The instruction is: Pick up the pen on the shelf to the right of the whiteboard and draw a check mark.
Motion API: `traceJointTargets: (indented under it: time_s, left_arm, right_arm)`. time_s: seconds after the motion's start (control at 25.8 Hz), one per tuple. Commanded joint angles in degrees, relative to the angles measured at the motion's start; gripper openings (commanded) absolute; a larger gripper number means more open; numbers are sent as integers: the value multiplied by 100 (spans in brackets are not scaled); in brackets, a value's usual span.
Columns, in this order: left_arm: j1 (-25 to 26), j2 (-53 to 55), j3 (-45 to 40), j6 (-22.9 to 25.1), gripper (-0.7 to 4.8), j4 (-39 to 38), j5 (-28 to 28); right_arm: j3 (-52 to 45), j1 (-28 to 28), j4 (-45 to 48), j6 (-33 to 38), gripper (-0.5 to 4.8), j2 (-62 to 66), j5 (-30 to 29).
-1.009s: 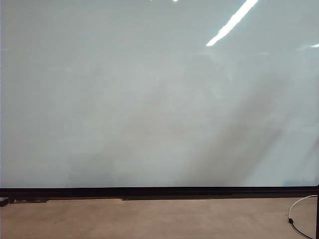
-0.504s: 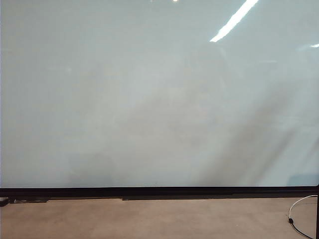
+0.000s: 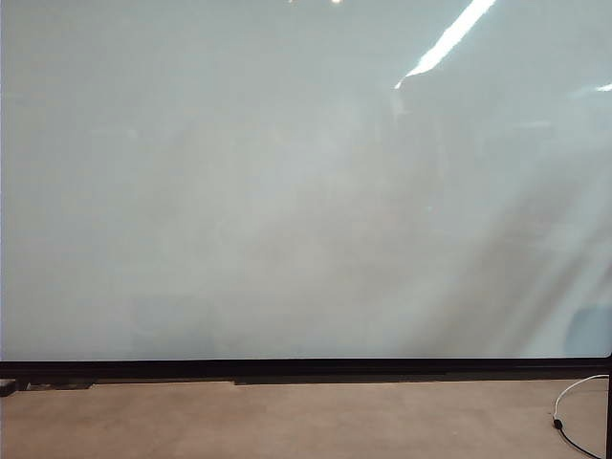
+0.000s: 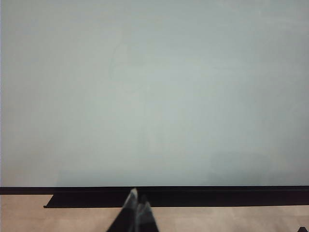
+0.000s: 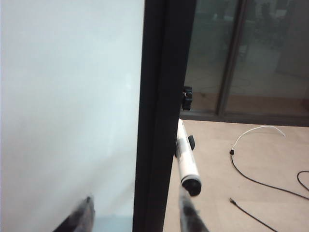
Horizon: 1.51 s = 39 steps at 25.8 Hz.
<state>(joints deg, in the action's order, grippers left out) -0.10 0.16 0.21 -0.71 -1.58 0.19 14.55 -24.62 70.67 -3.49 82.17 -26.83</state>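
Note:
The whiteboard (image 3: pixel 287 182) fills the exterior view, where neither gripper shows, and no check mark shows on it in any view. In the right wrist view the white pen (image 5: pixel 185 157) lies along the outer side of the board's black frame (image 5: pixel 157 121), its dark end (image 5: pixel 192 186) towards the camera. The shelf under it is hidden. My right gripper (image 5: pixel 136 213) is part open and straddles the frame edge. One fingertip (image 5: pixel 188 210) is just short of the pen's dark end, the other (image 5: pixel 84 212) in front of the board. My left gripper (image 4: pixel 137 203) is shut and empty, low before the board's bottom frame (image 4: pixel 193 195).
Brown floor (image 3: pixel 287 421) runs below the board. A white and black cable (image 3: pixel 574 402) lies at its right end, and cables (image 5: pixel 256 159) trail on the floor beyond the pen. A small black clip (image 5: pixel 187 98) sits on the frame above the pen. Glass doors (image 5: pixel 251 53) stand behind.
In the exterior view only the dim reflections on the board's right side have shifted, and a bluish patch has appeared at the lower right. No arm has come into that view.

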Motion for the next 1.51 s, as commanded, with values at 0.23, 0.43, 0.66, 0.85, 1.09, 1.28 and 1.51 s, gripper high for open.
traceJointTargets:
  time_s: [0.23,0.43,0.66,0.85,1.09,1.28,1.51]
  left_arm:
    - [0,2,17,26,-5,37,2]
    - [0,2,17,26,-4,37,2]
    - [0,2,17,26,-4,37,2]
    - [0,2,15,26,-5,33,0]
    - [0,2,15,26,-4,37,0]
    - [0,2,17,26,-4,37,2]
    - [0,2,17,26,-4,37,2]
  right_arm:
    - [592,-48,466,-15,226,938,-149]
    - [837,-302,450,-17,226,1239,-348]
    - [1176,-422,404,7,225,1569,-798]
    - [1506,-417,291,26,225,1904,-933]
    - [1714,-407,317,44,225,2216,-935]
    - [1858,-385,529,181,225,2540,-970]
    - [2059,-380,654,238,225,2717,-1064]
